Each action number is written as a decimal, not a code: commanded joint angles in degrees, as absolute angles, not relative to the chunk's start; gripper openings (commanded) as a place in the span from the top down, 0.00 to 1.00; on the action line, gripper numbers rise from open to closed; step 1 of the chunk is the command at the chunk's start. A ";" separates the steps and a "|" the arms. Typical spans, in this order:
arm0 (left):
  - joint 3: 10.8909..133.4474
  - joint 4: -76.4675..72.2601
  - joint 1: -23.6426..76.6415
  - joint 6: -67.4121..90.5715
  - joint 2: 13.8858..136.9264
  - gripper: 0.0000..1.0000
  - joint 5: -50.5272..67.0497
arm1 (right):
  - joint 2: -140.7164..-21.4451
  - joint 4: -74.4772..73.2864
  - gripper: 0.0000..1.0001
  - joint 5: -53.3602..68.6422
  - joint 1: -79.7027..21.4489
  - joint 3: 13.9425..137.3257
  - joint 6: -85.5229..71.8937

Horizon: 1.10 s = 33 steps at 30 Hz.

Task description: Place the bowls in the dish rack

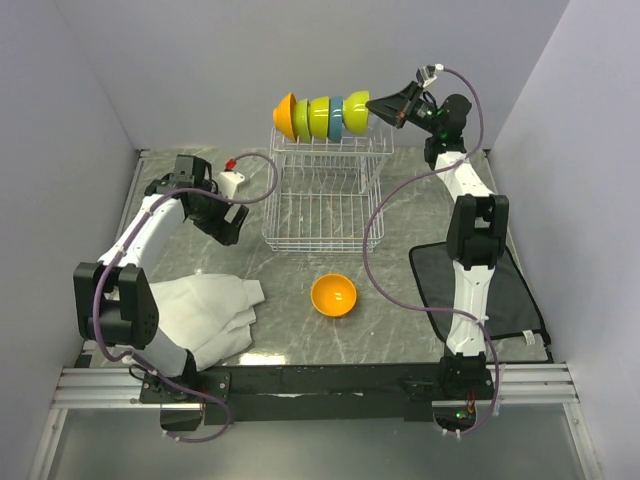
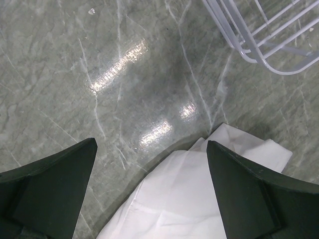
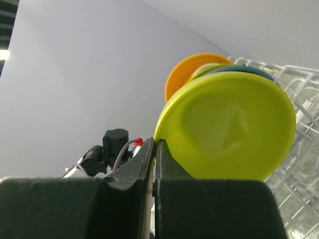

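Observation:
Several bowls stand on edge in a row on the raised tier of the white dish rack: orange, two lime, blue and another lime bowl at the right end. My right gripper is shut on the rim of that end lime bowl, with the jaws pinching its right-hand edge. Behind it show an orange bowl and the rack wires. One more orange bowl lies mouth up on the table in front of the rack. My left gripper hangs open left of the rack, holding nothing.
A white cloth lies at the front left, reaching under the left gripper. A black mesh mat lies at the right under the right arm. The rack's corner is near the left gripper. Grey walls close in on three sides.

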State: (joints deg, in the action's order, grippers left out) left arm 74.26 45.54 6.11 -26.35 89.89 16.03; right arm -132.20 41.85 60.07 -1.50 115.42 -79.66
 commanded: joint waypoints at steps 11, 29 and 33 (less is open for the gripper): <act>75.59 46.06 9.93 -28.21 91.49 0.01 11.87 | -130.52 56.25 0.95 58.62 -0.79 109.07 -83.67; 75.85 45.35 11.16 -28.04 92.20 0.00 11.60 | -129.73 52.21 0.59 58.45 -0.26 109.16 -81.21; 75.76 45.18 11.16 -28.04 92.20 0.01 11.86 | -128.94 52.47 0.52 59.06 -0.18 108.11 -80.60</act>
